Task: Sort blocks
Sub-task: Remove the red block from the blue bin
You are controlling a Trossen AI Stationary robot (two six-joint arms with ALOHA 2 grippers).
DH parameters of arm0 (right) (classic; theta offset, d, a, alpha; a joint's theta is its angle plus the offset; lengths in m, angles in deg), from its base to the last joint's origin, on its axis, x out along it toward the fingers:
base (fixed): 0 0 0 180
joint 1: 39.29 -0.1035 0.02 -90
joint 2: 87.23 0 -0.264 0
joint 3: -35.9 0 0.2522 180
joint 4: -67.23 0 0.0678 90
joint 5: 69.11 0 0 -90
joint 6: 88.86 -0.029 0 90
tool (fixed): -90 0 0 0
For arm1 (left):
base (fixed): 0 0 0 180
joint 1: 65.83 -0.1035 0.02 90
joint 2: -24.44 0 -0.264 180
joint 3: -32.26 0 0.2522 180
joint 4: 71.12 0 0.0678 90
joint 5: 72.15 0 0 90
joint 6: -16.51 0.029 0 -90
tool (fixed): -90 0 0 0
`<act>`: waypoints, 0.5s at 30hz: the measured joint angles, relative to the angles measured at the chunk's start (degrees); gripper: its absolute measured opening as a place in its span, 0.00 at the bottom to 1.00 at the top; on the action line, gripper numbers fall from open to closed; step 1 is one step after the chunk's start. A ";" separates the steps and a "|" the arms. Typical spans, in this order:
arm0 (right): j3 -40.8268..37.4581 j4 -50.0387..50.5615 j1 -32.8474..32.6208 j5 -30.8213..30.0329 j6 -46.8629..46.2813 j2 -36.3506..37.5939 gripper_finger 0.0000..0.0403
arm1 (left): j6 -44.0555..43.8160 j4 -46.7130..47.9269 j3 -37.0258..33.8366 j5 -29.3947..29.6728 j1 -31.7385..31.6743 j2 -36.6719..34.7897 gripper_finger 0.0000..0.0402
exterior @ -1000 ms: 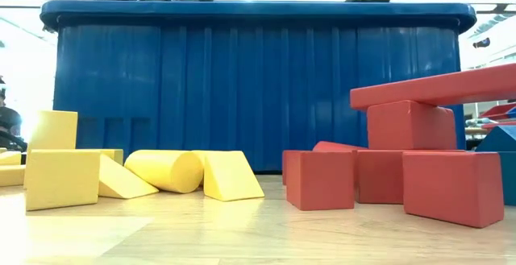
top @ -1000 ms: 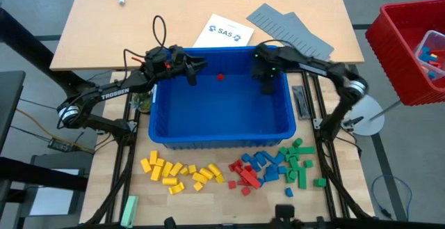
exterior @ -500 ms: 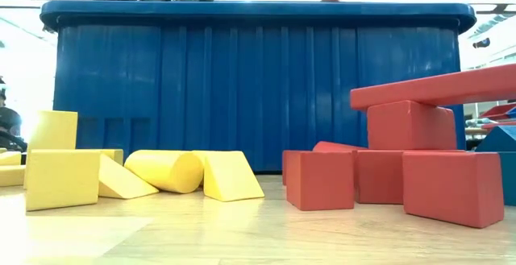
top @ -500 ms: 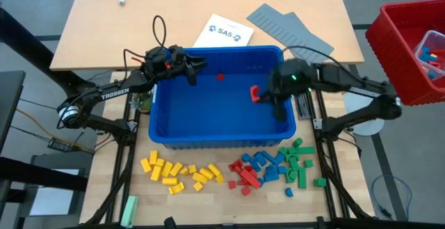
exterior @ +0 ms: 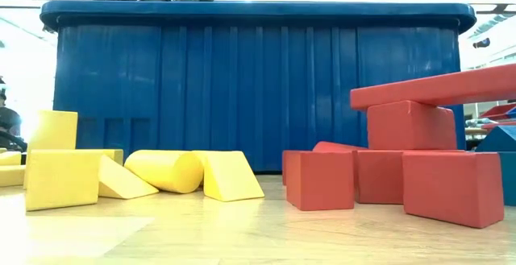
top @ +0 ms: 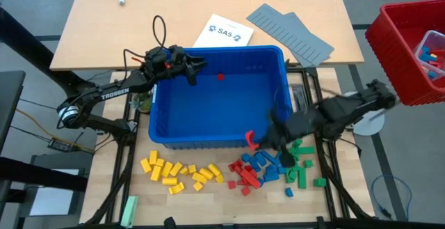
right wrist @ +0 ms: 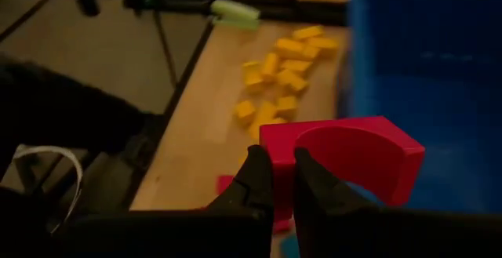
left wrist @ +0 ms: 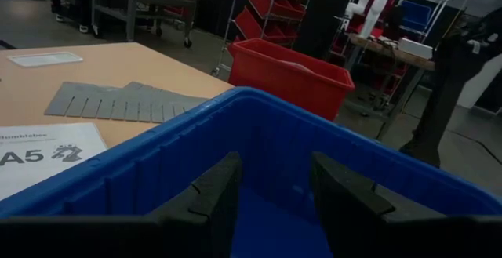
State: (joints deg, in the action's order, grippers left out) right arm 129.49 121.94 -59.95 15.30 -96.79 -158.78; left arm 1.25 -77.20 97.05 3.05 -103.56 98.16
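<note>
The right gripper [right wrist: 281, 181] is clamped on a red plastic arch-shaped block [right wrist: 341, 162], fingers pressed together on one leg of it; in the high view this right gripper [top: 259, 143] now hangs over the near rim of the big blue plastic bin [top: 161, 114], w/ the block [top: 251, 140] just above the small red blocks pile [top: 245, 175] on the light wooden table [top: 132, 182]. A second ago this arm was deep at the far right corner of the bin, half a second ago it was already lifted over the bin's right part w/ the red piece, so the block has left the bin and I judge the drop onto the red group is next. Beside are the yellow blocks group [top: 179, 172], and blue [top: 268, 162] and green ones [top: 301, 165]. One small red block [top: 220, 77] is left inside the bin, approx. at the far wall. The left gripper [top: 194, 71] did not move vs. earlier frames, it waits over the bin's far left corner, fingers [left wrist: 212, 189] apart and holding nothing
</note>
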 joint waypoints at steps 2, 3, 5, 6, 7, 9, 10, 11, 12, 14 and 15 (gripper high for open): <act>0.00 -0.54 -3.23 -1.32 -0.86 -1.88 0.04 | 0.00 -0.04 0.00 0.00 -0.01 0.00 0.41; 0.00 -0.81 -4.57 -2.05 -1.20 -2.96 0.04 | 0.00 -0.04 0.00 0.02 -0.02 0.00 0.41; 0.00 -0.98 -7.11 -3.02 -1.58 -5.15 0.04 | 0.00 -0.01 0.00 0.00 -0.02 0.00 0.41; 0.00 -1.14 -8.25 -3.39 -1.87 -6.34 0.04 | 0.00 -0.04 0.00 0.00 -0.01 0.00 0.41; 0.00 -1.36 -9.20 -3.75 -2.18 -7.57 0.04 | 0.00 -0.04 0.00 0.00 0.00 0.00 0.41; 0.00 -1.16 -11.01 -3.89 -2.70 -10.04 0.04 | 0.00 -0.01 0.00 0.01 -0.02 0.00 0.41; 0.00 -1.01 -11.72 -3.91 -2.98 -11.30 0.04 | 0.00 -0.03 0.00 0.00 -0.02 0.00 0.41; 0.00 -1.03 -12.43 -3.93 -3.00 -12.58 0.04 | 0.00 -0.03 0.00 0.00 -0.01 0.00 0.41; 0.00 -0.92 -13.18 -3.95 -3.04 -13.70 0.04 | 0.00 -0.04 0.00 0.00 0.00 0.00 0.41; 0.00 -0.65 -14.23 -4.06 -3.05 -16.12 0.04 | 0.00 -0.02 0.00 0.00 0.00 0.00 0.41; 0.00 -0.67 -14.69 -4.05 -3.04 -17.39 0.04 | 0.00 -0.04 0.00 0.00 -0.02 0.00 0.41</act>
State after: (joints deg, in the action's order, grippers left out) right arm 129.49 121.27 -74.64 11.25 -99.84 -176.17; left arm 1.25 -77.24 97.05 3.05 -103.58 98.16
